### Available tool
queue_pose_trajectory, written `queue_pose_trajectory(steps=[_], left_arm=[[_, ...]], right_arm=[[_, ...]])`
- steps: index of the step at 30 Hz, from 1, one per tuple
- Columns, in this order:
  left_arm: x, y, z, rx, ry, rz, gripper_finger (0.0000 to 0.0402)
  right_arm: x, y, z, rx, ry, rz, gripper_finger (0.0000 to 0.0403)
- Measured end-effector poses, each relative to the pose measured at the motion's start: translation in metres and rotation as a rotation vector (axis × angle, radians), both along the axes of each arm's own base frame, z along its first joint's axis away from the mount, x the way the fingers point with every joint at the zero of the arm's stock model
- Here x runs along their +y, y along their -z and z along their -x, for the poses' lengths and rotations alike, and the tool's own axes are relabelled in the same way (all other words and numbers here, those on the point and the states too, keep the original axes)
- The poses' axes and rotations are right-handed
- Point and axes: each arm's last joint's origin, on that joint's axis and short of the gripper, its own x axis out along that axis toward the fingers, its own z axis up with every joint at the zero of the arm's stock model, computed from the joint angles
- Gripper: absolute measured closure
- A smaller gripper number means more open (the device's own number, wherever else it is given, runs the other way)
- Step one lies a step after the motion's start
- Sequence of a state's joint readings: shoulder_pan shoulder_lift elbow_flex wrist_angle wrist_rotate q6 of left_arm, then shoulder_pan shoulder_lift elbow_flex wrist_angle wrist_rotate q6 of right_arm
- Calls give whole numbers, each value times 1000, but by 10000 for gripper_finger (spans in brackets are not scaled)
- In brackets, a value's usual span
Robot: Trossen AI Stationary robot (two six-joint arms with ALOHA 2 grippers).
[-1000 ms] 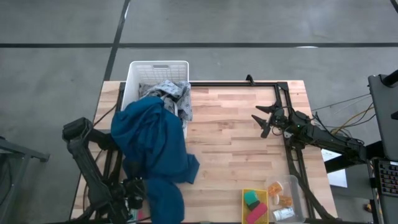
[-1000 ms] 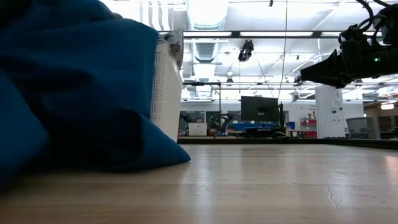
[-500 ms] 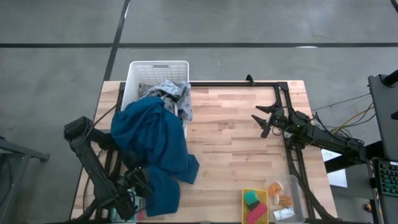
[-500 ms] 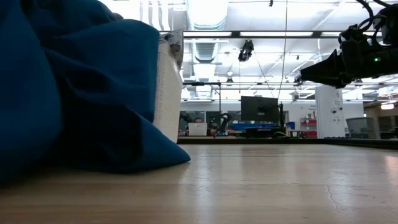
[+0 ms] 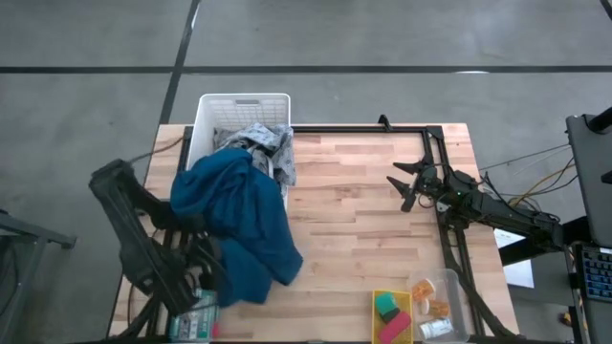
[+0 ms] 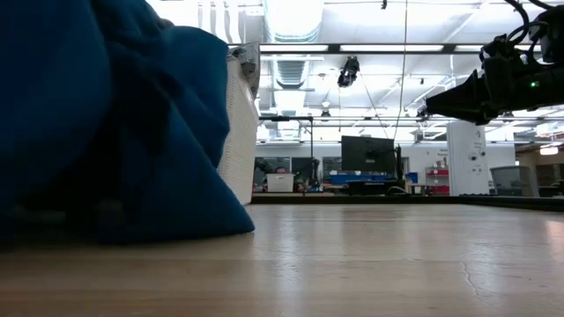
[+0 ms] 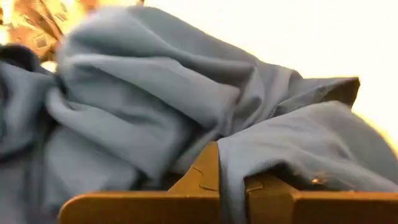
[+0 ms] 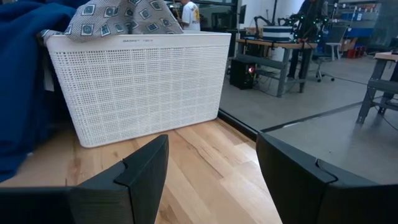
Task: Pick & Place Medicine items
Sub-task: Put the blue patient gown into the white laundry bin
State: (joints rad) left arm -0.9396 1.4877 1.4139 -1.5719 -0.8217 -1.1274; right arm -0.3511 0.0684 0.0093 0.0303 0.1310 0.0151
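Note:
The medicine items lie in a clear tub (image 5: 449, 284) at the table's near right corner: a small white carton (image 5: 436, 329) and tiny orange pieces (image 5: 439, 309). My left gripper (image 5: 203, 272) is at the near left, shut on a big blue cloth (image 5: 234, 220) that drapes from the white basket (image 5: 244, 103) onto the table. In the left wrist view the blue cloth (image 7: 155, 112) covers most of the picture. My right gripper (image 5: 406, 186) hovers open above the table's right side, far from the tub. My left gripper pinches a bunched fold of the blue cloth (image 7: 233, 155) between its two fingers, at the cloth's near left part. More cloth lies over the fingers and hides the right one's tip. The cloth's far part rests on the basket and its middle on the table.
A yellow tray with green and pink blocks (image 5: 390, 315) sits left of the tub. A flat green-and-white box (image 5: 196, 315) lies at the near left edge beside my left arm. Patterned grey cloth (image 5: 268, 143) fills the basket. Bare wood stretches across the table's middle (image 5: 354, 229).
My left gripper has moved up and away from the near edge, dragging the blue cloth's near end with it. That end has bunched up toward the basket and the green-and-white box has come into view. The cloth's basket end stayed put.

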Motion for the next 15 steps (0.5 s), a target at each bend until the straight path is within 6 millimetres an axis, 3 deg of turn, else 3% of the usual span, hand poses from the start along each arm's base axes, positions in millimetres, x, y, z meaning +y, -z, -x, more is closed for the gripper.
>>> queue_pose_trajectory(steps=[15], left_arm=[[89,-137,40,-377,32,208,400]], right_arm=[[0,0,0,0,0,0,165]])
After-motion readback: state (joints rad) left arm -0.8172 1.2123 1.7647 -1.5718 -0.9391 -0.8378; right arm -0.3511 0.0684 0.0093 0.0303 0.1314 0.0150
